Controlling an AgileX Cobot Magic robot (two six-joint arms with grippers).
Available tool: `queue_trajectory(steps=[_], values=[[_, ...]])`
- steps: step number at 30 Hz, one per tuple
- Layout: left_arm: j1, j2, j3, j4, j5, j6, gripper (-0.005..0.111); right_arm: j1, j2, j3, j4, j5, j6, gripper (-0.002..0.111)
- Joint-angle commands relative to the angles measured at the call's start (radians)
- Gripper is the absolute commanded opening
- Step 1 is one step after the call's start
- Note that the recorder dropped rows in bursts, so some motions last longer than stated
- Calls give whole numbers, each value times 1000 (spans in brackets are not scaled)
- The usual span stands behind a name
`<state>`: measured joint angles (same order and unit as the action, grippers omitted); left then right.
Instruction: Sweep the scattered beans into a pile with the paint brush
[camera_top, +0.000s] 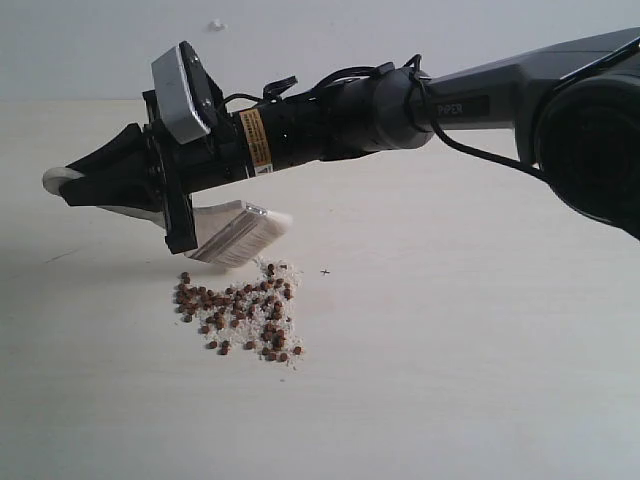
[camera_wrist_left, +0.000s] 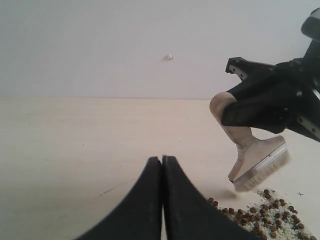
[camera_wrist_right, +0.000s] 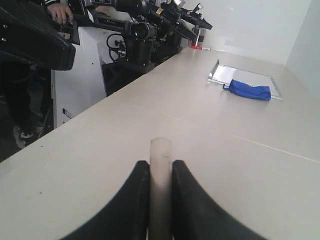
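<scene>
Right hand (camera_top: 85, 186) is clamped on the brush (camera_top: 240, 232) handle, left of centre in the exterior view. The bristles slant down just above the beans (camera_top: 240, 312), clustered lower-left on the tabletop (camera_top: 480, 360). Left hand (camera_wrist_left: 161, 165) is pressed together, holding nothing.

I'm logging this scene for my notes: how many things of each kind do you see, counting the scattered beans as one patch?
paint brush: 1
beans, one patch: 1
grippers: 2, left gripper and right gripper
blue pouch: 1
tray: 1
Total: 6
</scene>
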<state>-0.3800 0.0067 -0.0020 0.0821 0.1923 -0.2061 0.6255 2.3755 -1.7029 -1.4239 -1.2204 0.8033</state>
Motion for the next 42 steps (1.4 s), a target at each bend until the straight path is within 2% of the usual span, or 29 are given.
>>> queue_trajectory(steps=[1, 8, 12, 17, 21, 24, 29, 32, 36, 38, 39, 40, 42], values=[[3, -3, 2, -7, -1, 2, 0, 2, -12, 5, 54, -1, -89, 0], [3, -3, 2, -7, -1, 2, 0, 9, -28, 5, 320, -1, -138, 0], [3, -3, 2, -7, -1, 2, 0, 9, -75, 5, 438, 18, -46, 0], [3, -3, 2, -7, -1, 2, 0, 39, -160, 23, 558, 269, -52, 0], [3, -3, 2, -7, -1, 2, 0, 93, -265, 69, 672, 523, -140, 0], [3, -3, 2, -7, -1, 2, 0, 150, -335, 107, 833, 685, -186, 0], [3, -3, 2, -7, -1, 2, 0, 201, -426, 174, 1145, 716, -254, 0], [3, -3, 2, -7, -1, 2, 0, 240, -486, 238, 1393, 692, -473, 0], [3, -3, 2, -7, -1, 2, 0, 341, -557, 359, 1889, 582, -1006, 0], [3, -3, 2, -7, -1, 2, 0, 413, -579, 405, 2164, 447, -1254, 0], [3, -3, 2, -7, -1, 2, 0, 496, -584, 435, 2353, 261, -1447, 0], [3, -3, 2, -7, -1, 2, 0, 567, -569, 442, 2463, 105, -1513, 0], [3, -3, 2, -7, -1, 2, 0, 611, -547, 442, 2507, 21, -1515, 0]])
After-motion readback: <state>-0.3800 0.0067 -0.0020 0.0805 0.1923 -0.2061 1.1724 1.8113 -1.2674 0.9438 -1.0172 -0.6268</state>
